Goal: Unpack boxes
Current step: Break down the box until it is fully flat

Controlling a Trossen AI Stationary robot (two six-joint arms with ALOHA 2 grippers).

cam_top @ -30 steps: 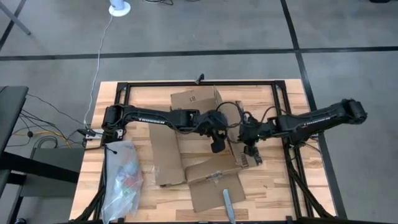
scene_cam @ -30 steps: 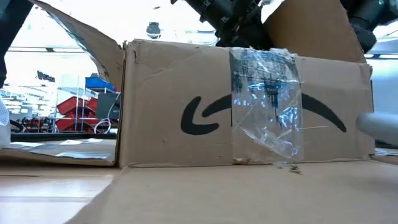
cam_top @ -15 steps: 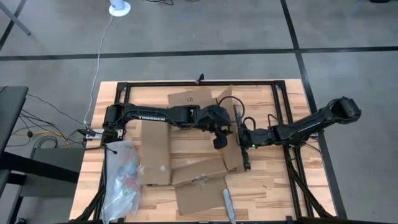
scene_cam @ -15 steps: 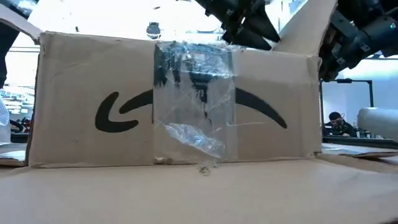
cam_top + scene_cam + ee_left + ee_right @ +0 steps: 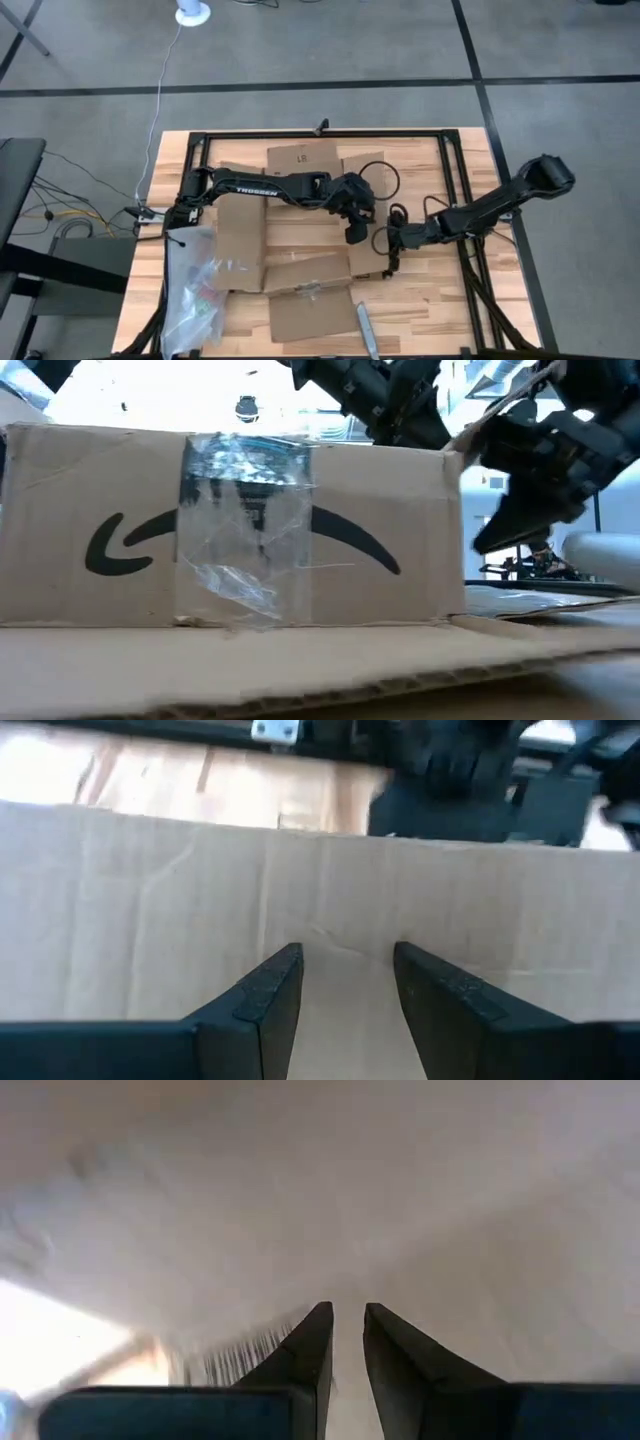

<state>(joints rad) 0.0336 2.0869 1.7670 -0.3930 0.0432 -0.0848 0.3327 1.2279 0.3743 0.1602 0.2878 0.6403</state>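
While left fingers (image 5: pixel 280 1000) gape, right fingers (image 5: pixel 315 1350) are nearly shut at the box (image 5: pixel 230 530) flap.

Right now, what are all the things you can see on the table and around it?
cardboard box: one, brown, flaps spread open, middle of the table; black smile-arrow print and clear tape on its near side.
plastic bag: one, clear, with colourful bits inside, at the table's left front corner.
table: one, light wood with a black frame.
cables: several, on the floor left of the table.
left claw: black, open, over the box's right part.
right claw: black, nearly shut, at the box's right flap.
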